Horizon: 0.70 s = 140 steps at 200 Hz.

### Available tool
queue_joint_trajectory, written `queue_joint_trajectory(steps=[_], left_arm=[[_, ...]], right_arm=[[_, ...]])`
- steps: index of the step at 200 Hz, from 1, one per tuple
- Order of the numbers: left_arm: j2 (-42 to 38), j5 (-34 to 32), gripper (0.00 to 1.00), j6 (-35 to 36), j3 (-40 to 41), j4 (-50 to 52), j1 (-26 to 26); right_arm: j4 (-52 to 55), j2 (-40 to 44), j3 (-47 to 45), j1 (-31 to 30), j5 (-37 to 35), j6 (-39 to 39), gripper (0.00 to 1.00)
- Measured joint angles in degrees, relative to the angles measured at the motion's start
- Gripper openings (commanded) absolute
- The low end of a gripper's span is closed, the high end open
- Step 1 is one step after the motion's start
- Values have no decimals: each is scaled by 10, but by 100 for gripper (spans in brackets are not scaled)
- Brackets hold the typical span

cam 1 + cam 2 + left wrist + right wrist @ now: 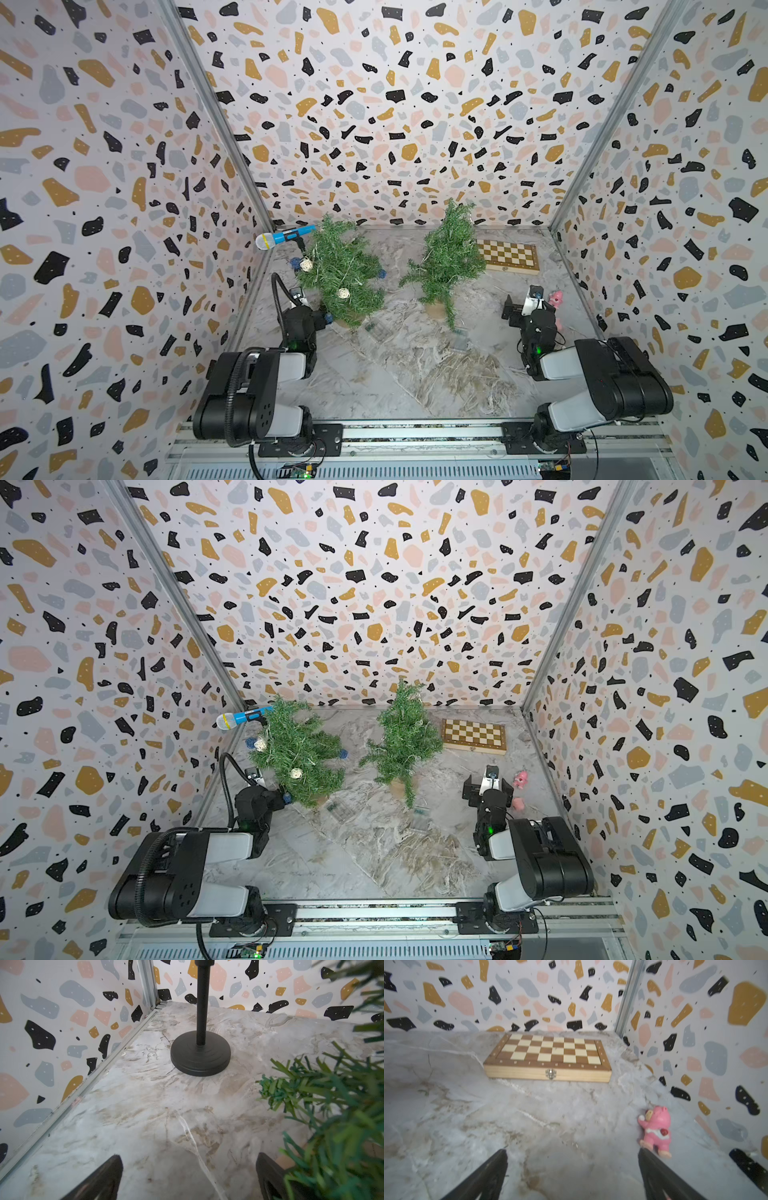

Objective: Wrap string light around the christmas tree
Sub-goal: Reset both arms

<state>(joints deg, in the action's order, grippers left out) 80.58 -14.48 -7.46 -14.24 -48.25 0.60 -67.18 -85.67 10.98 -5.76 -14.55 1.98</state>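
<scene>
A: Can you follow the string light (343,293) from here?

B: Only in bits. A few pale and blue woven balls show on the decorated tree (340,270), on the left arm's side of the table (415,374). The cord between them is lost in the needles, and branches cover most of the pot.

A: And the bare tree (446,257)?

B: Just beside it, nearer the middle, with nothing on it that I can see. A flat clear thing (378,330) lies by the decorated tree's base, too faint to name.

A: The left gripper (189,1159)?

B: In both top views its fingers are hidden behind the wrist, low at the decorated tree's foot, one blue ball just beside it. Its wrist view shows the jaws spread wide, only bare table between them. Branches cross one finger (268,1174); whether they touch it, I can't tell. The microphone stand (200,1053) ahead is cut off at the top.

A: Right gripper (572,1153)?

B: Jaws wide apart too, empty, over bare table. The pink toy (656,1130) sits just beside one finger, and the chessboard (550,1053) is further back.
</scene>
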Motion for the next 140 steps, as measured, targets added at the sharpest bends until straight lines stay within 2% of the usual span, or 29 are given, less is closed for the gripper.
queue_joint_trajectory(steps=[140], left_arm=[[-2,-16,99,12,-18,21,14]], right_arm=[[-19,1,0,-8,15,-4,99]])
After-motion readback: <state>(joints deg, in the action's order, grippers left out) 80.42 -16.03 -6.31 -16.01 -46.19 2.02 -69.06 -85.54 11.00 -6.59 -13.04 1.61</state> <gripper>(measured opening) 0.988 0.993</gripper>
